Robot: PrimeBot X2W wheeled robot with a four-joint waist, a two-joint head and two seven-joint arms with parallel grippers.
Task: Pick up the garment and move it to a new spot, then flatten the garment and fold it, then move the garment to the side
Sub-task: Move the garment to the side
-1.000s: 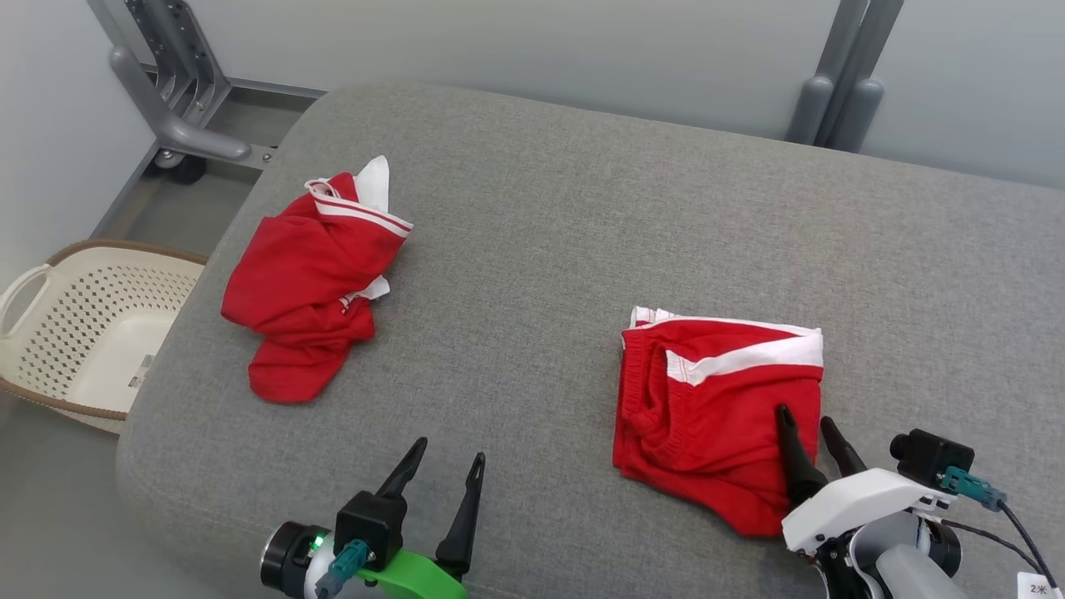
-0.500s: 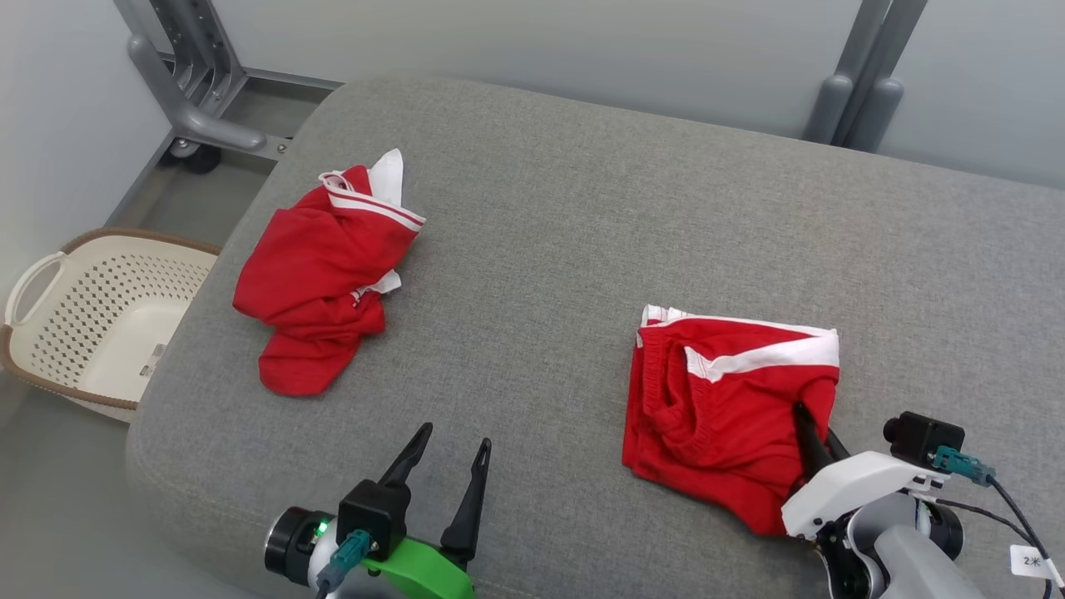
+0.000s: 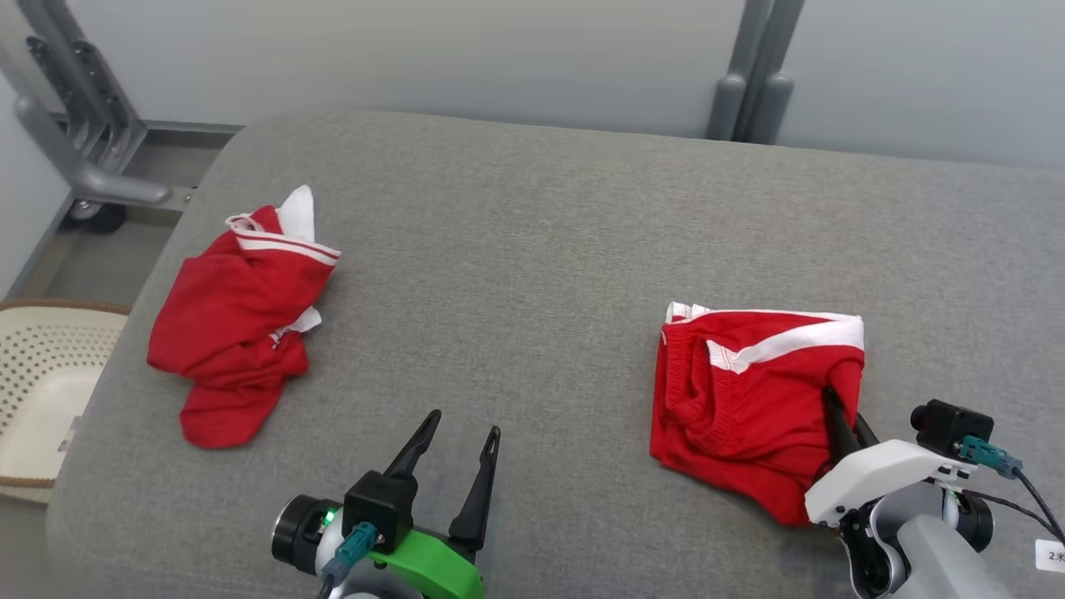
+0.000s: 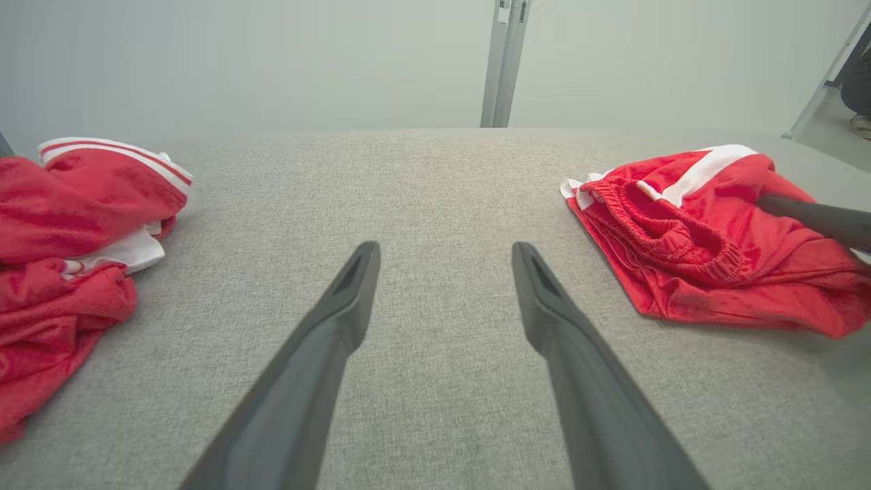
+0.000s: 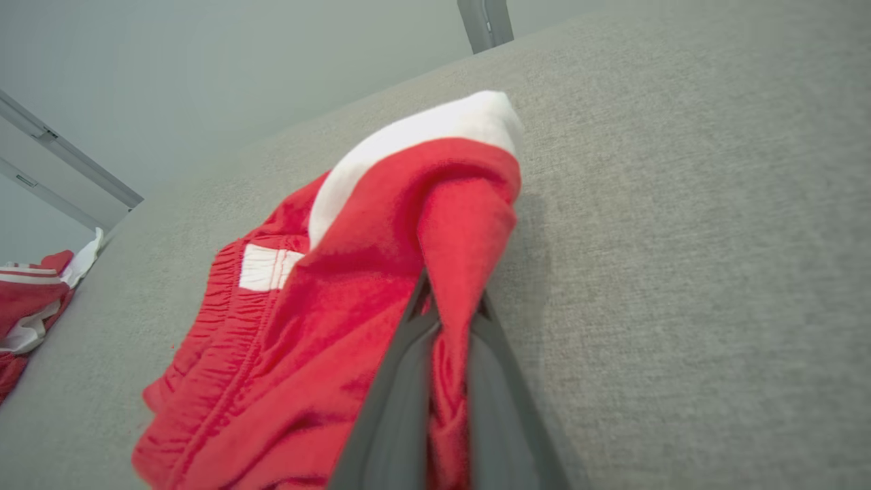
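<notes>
Right gripper [image 3: 842, 414] is clamped on a pinched ridge of the folded garment [image 3: 749, 399], laid at the grey cushion [image 3: 541, 249]'s right end, presumably so it can be dragged aside; left gripper [image 3: 464, 422] is held spread over the cushion's near edge.

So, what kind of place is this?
Probably a test room for folding laundry: a grey padded bench holds red shorts and a crumpled red garment, a laundry basket stands on the floor beside it, and metal posts stand by plain walls.
</notes>
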